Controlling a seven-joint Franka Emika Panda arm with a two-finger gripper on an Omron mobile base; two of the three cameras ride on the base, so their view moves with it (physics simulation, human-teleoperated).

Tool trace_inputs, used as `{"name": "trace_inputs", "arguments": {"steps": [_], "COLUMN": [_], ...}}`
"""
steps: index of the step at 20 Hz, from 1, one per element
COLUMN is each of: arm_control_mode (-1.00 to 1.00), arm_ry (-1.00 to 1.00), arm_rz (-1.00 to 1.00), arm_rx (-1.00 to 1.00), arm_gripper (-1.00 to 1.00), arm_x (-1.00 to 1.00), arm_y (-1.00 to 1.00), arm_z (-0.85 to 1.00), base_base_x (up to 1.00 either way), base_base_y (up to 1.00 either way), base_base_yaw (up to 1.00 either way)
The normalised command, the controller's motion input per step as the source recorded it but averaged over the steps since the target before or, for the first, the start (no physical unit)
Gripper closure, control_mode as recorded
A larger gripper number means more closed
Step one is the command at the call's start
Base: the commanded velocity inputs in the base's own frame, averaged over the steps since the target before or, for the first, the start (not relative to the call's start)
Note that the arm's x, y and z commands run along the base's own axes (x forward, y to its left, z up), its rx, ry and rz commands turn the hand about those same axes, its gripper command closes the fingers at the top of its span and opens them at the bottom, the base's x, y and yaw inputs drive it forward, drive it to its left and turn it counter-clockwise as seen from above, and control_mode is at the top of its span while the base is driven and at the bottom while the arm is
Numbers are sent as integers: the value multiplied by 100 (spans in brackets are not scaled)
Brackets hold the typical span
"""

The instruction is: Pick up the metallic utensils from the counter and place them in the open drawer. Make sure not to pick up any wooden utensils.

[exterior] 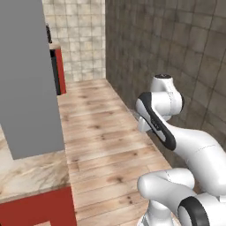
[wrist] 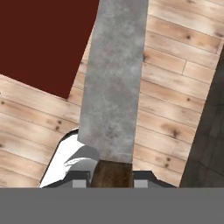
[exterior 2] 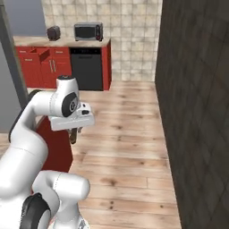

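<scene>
We see the kitchen knife (wrist: 113,83) held by its dark brown handle in the gripper (wrist: 112,177), jaws pinching the handle. In the hand view its blade's long axis runs straight away from the fingers, over wooden floor (wrist: 175,100) and a red panel (wrist: 43,39). In the right base view the knife appears to hang downward. The far cabinets carry an open drawer (exterior 2: 43,55); we cannot tell its contents.

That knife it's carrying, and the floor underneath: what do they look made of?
The knife looks like it has a dull grey steel blade, mottled and matte rather than shiny, with a dark brown handle that looks like wood, its grain just visible. The floor seems to be pale wooden planks, with seams and knots showing.
</scene>
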Motion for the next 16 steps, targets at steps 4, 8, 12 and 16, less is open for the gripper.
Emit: {"name": "trace_inputs", "arguments": {"steps": [4, 8, 12, 16], "arm_control_mode": [100, 100, 100, 100], "arm_ry": [0, 0, 0, 0], "arm_rz": [0, 0, 0, 0], "arm_rx": [0, 0, 0, 0], "arm_gripper": [100, 100, 100, 100], "arm_x": [0, 0, 0, 0], "arm_y": [0, 0, 0, 0], "arm_z": [0, 0, 0, 0], "base_base_x": [63, 60, 97, 100], "base_base_y": [-34, -19, -31, -72], "base_base_yaw": [41, 41, 46, 51]}}
